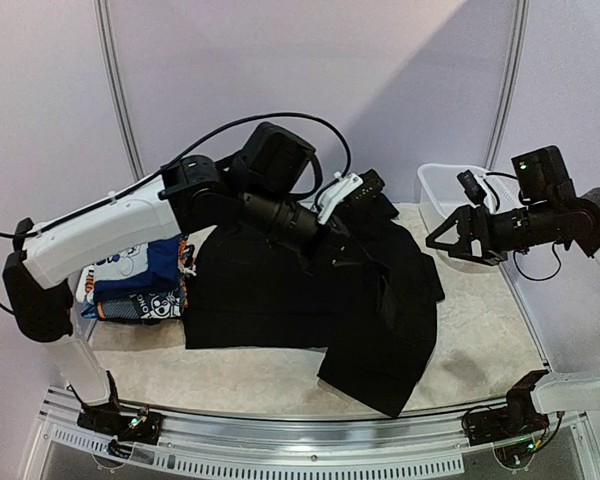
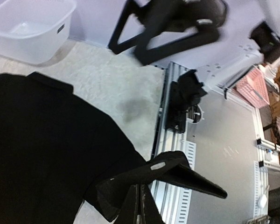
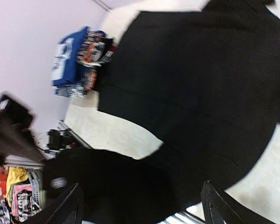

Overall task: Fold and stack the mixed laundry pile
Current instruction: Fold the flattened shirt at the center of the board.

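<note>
L gripper clamped on black garment; R gripper wide apart, empty. L wrist shows white tub; R wrist, blue-print stack.

Soft, even indoor light, with no harsh glare. In the top view the back wall is brighter on the left, and a broad diagonal shadow darkens its right side. The black garment reads as a nearly flat dark mass, its folds barely visible.

In the left wrist view the white tub is bright, close to washed out. A faint grey shadow smudges the table. The right arm overhead is smeared by motion blur, and the far right background is out of focus.

The right wrist view is soft throughout. The blue cartoon-print garment is blurred, and the left edge is smeared.
</note>
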{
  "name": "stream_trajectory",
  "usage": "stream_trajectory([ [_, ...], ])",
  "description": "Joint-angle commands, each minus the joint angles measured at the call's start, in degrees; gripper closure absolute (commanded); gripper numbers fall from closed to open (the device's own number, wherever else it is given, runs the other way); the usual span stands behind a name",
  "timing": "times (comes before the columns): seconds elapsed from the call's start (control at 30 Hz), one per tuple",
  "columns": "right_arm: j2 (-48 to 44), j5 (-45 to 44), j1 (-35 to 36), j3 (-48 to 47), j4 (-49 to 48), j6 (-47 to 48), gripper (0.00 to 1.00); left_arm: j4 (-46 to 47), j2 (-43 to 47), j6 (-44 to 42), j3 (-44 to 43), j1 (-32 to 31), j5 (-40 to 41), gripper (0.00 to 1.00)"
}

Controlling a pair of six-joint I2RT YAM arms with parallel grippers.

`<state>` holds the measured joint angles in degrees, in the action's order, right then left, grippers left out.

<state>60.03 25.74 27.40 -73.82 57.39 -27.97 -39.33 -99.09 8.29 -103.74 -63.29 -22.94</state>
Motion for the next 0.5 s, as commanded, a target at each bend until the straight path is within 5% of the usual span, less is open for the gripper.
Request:
stream_trajectory([
  [0.0,-2.6,4.8,2.4,3.7,-13.6,0.6,0.1,-7.7,-6.1,4.1,-7.2,1.1,4.6,1.0],
  [0.47,-5.3,2.7,9.9,14.4,-24.1,9.5,0.06,-9.8,-10.2,5.6,-11.1,4.4,2.5,1.0],
])
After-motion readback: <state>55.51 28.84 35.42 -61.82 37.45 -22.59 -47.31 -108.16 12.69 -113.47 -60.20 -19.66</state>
